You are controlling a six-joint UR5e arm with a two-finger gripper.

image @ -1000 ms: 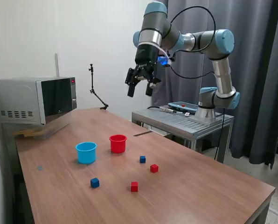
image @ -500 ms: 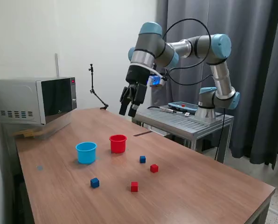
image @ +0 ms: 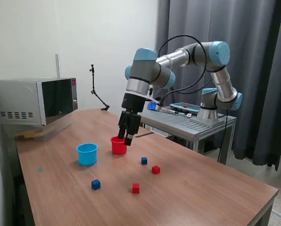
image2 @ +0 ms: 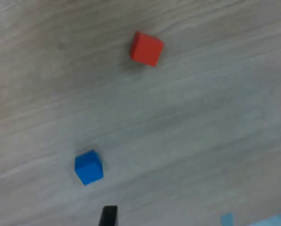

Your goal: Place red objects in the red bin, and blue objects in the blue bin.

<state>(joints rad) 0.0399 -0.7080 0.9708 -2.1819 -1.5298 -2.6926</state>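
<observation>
Wooden table (image: pixel 216 188), cubes mid-table, end effector (image: pixel 127 135) in front of red cup (image: pixel 117 147), fingers parted

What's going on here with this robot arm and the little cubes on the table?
A robot arm is sorting cubes by colour into two cups. Its hand hangs low in front of the red cup, holding nothing visible. The light blue cup stands beside it. All four cubes are loose on the table: two red and two dark blue. No cube shows inside either cup.
</observation>
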